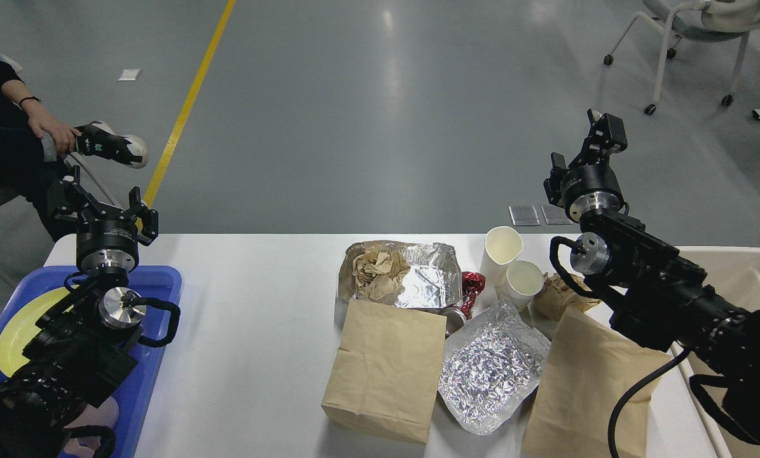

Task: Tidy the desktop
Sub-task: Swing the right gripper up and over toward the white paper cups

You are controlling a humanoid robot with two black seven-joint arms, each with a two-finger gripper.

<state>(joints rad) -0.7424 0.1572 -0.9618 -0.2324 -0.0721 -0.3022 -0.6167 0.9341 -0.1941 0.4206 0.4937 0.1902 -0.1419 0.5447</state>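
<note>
The white desktop [252, 331] holds a heap of litter right of the middle. There are two flat brown paper bags [386, 369] [583, 388], a foil tray [427, 277] with crumpled brown paper [376, 270] in it, and a flattened foil sheet [491, 369]. There are also two white paper cups [500, 249] [523, 280], a crushed red can [473, 284] and another brown paper wad [554, 298]. My left gripper [103, 207] is raised over the table's far left corner, open and empty. My right gripper [602, 137] is raised beyond the far edge, dark and end-on.
A blue tray [160, 283] with a yellow-green plate [17, 324] lies at the left under my left arm. A beige bin [745, 267] stands at the right edge under my right arm. A person's hand [52, 130] is at far left. A chair [691, 38] stands far right.
</note>
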